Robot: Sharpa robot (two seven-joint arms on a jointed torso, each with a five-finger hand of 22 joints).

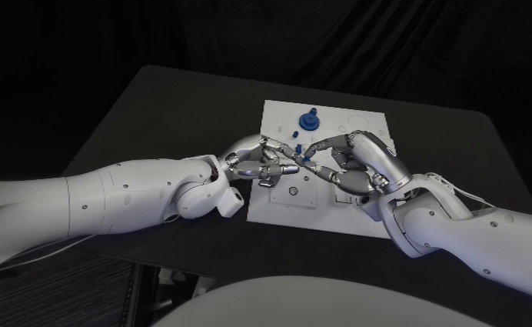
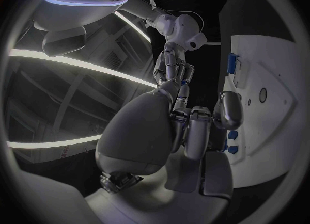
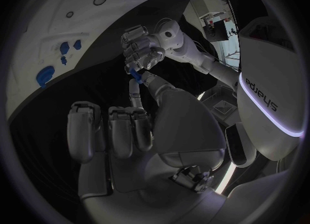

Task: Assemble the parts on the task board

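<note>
The white task board (image 1: pixel 333 188) lies in the middle of the table. A round blue part (image 1: pixel 309 120) stands near its far edge, with a small blue part (image 1: pixel 297 135) just in front of it. My left hand (image 1: pixel 258 161) and right hand (image 1: pixel 357 161) meet fingertip to fingertip above the board. A small blue part (image 3: pixel 134 73) sits at the right hand's fingertips, which pinch it. The left fingertips are close to it on the other side, but do not pinch it. The right hand's other fingers (image 3: pixel 123 131) are curled in.
The board (image 2: pixel 274 79) has round holes and recesses near the hands, and other blue parts (image 2: pixel 232 141) stand in it. The black table (image 1: pixel 166 111) stretches beyond the board on all sides. A dark curtain hangs behind.
</note>
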